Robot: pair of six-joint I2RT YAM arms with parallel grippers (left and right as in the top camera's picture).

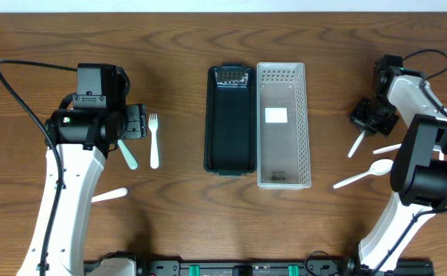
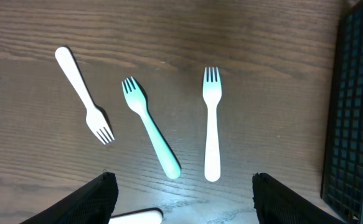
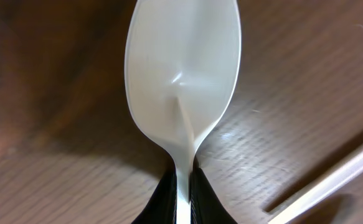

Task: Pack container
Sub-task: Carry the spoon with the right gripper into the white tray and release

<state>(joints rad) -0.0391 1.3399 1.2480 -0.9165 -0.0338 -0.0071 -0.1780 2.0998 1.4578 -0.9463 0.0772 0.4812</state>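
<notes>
Right gripper (image 3: 181, 190) clamped on spoon (image 3: 182, 68) at the neck, bowl sticking out ahead of the fingers, just above the table (image 1: 338, 77). In overhead the spoon runs diagonally, handle end toward the trays. Clear tray (image 1: 309, 123) is the nearer one, on the right arm's inner side, with black tray (image 1: 208, 123) right beside it further in. Both trays have their long axis top-to-bottom in overhead, so the spoon probably needs turning to lie along them. No cutlery in either, as far as I can tell. Left gripper (image 2: 184, 183) fingers apart, holding nothing, hovering over teal fork (image 2: 150, 127) and white fork (image 2: 212, 124), handles toward it. Right arm carrying the spoon to a tray looks like the step in hand
</notes>
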